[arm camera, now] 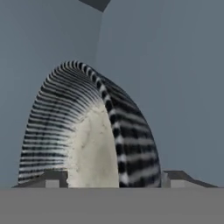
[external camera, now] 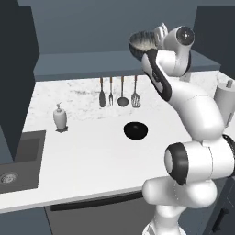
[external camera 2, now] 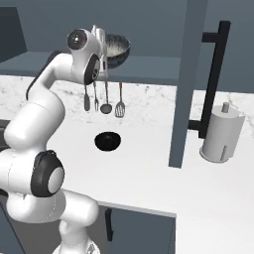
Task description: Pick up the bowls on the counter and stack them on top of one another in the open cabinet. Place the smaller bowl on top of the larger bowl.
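Claw (arm camera: 105,181) fingers (arm camera: 51,180) stand spread either side of the larger bowl (arm camera: 94,131) (streaked outside, pale inside), tilted at upper centre in the open cabinet (external camera: 92,64). Smaller black bowl (external camera: 136,130) sits mid-frame on the tabletop (external camera: 92,151).

Even, flat rendered light; soft shadows; slightly blurry.
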### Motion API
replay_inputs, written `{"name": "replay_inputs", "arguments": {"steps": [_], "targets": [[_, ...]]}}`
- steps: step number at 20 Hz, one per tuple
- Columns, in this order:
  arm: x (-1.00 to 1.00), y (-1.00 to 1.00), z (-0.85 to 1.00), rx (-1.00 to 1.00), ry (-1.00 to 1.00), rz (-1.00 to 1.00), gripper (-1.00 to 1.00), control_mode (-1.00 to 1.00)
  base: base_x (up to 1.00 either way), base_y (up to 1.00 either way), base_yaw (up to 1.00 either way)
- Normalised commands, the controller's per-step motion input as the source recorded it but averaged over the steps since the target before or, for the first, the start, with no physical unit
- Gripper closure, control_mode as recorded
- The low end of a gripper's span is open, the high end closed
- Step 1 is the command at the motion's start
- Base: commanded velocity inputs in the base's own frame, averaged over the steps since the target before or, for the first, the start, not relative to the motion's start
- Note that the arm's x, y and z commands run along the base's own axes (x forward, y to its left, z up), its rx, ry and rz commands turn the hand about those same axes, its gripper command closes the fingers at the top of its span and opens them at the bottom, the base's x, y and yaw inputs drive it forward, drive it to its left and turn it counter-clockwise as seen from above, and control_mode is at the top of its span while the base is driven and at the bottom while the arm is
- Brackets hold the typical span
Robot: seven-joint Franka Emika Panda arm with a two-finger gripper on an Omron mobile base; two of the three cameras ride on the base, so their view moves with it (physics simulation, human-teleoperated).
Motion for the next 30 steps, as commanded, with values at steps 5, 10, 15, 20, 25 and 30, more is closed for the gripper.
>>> {"name": "replay_inputs", "arguments": {"steps": [5, 10, 15, 20, 25, 30], "targets": [[0.08, 0.05, 0.0, 0.0, -0.18, 0.0, -1.0, -1.0, 0.0, 0.0, 0.0], [-0.18, 0.03, 0.05, 0.02, -0.02, 0.0, -1.0, -1.0, 0.0, 0.0, 0.0], [-0.81, 0.0, 0.06, 0.02, 0.0, 0.0, -1.0, -1.0, 0.0, 0.0, 0.0], [-0.9, 0.0, -0.03, 0.0, 0.2, 0.07, -1.0, -1.0, 0.0, 0.0, 0.0], [-0.89, -0.2, -0.52, -0.01, 0.23, 0.12, -1.0, -1.0, 0.0, 0.0, 0.0], [-0.6, -0.08, -0.95, -0.02, 0.19, 0.17, -1.0, -1.0, 0.0, 0.0, 0.0]]}}
